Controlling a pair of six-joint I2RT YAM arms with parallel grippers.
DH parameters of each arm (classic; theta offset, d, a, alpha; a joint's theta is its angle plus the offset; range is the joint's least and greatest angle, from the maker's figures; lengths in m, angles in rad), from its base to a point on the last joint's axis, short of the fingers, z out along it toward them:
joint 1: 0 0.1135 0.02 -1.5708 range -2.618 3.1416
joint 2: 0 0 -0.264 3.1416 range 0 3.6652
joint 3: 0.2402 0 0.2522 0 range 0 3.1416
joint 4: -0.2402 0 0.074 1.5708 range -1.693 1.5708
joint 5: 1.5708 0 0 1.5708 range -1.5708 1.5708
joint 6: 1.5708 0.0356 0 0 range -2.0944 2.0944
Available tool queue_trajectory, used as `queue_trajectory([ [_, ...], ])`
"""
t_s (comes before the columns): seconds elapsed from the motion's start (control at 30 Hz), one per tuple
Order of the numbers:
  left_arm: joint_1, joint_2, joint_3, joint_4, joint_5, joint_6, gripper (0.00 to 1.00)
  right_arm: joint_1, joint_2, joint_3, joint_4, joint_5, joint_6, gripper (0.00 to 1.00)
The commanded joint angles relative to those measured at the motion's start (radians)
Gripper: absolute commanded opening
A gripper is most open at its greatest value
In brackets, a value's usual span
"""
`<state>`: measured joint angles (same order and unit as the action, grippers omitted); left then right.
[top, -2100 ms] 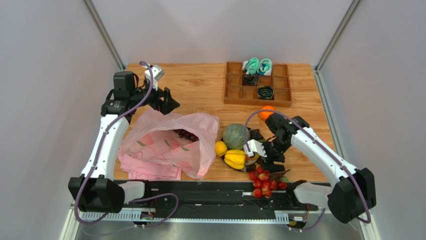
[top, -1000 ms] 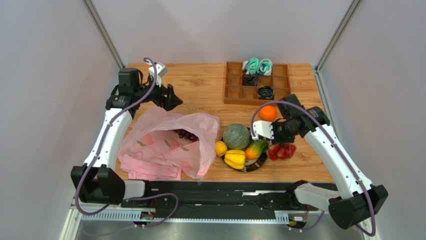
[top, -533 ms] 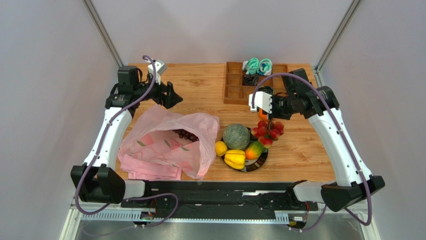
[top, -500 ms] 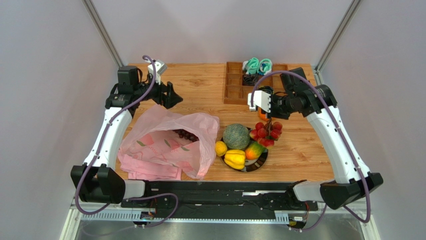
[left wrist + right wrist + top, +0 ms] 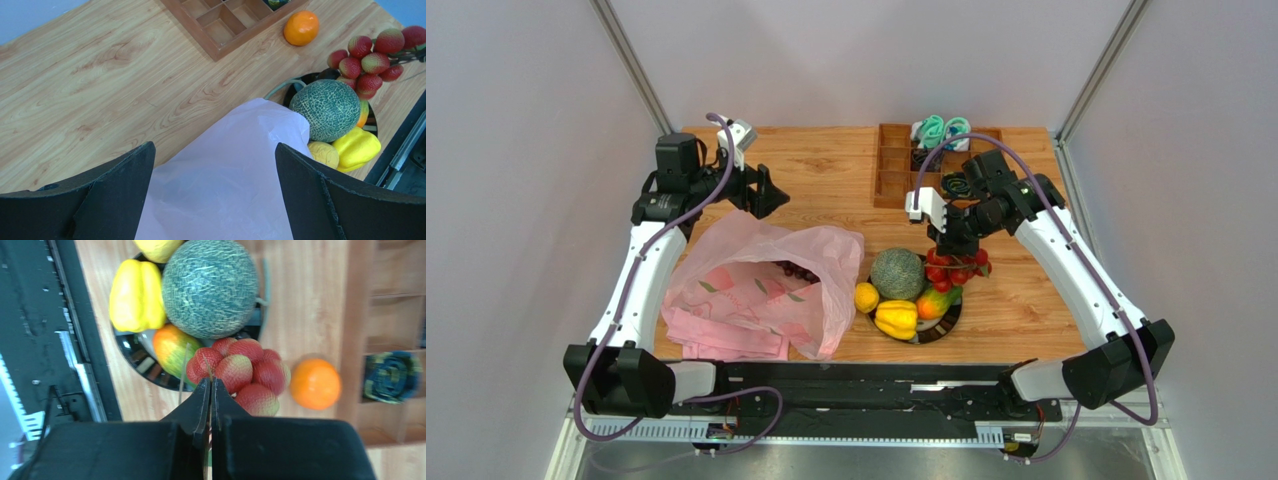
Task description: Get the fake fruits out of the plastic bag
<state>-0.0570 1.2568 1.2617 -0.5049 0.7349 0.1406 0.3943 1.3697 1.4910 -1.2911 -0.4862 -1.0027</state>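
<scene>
Progress: well advanced, not complete. Netted melon [image 5: 898,273], lemon [image 5: 868,297], yellow lobed piece [image 5: 896,318] and an orange-green fruit [image 5: 936,300] sit together on a black dish [image 5: 946,328] beside the plastic bag [image 5: 746,295]. The orange [image 5: 316,384] lies alone on the tabletop [image 5: 826,180] near the wooden tray [image 5: 891,185].

Right tool [image 5: 210,385] is pinched tight on the stem of the red berries [image 5: 235,372], which hang over the dish's far edge, not yet set down. Left tool [image 5: 212,150] is spread wide and empty above the bag's far side.

Dark grapes [image 5: 798,269] show inside the bag's mouth and appear to be the one item left to extract. Anything else under the crinkled film cannot be told.
</scene>
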Motion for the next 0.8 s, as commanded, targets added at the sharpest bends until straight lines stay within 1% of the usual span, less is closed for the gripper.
queue_trajectory([
  [0.0, -0.001, -0.031, -0.012, 0.008, 0.006, 0.008, 0.99, 0.020, -0.046, -0.061, 0.065, -0.084, 0.075, 0.00],
  [0.13, -0.001, -0.036, -0.015, 0.006, 0.008, 0.008, 0.99, 0.035, -0.040, -0.081, 0.075, -0.091, 0.081, 0.00],
  [0.37, -0.001, -0.043, -0.022, 0.005, 0.006, 0.007, 0.99, 0.037, -0.015, -0.068, 0.078, -0.091, 0.081, 0.00],
  [0.53, -0.001, -0.039, -0.016, 0.006, 0.004, 0.008, 0.99, 0.047, -0.003, -0.018, 0.065, -0.166, 0.113, 0.00],
  [0.77, -0.001, -0.025, -0.004, 0.011, 0.006, 0.004, 0.99, 0.084, 0.037, -0.017, 0.090, -0.170, 0.122, 0.00],
])
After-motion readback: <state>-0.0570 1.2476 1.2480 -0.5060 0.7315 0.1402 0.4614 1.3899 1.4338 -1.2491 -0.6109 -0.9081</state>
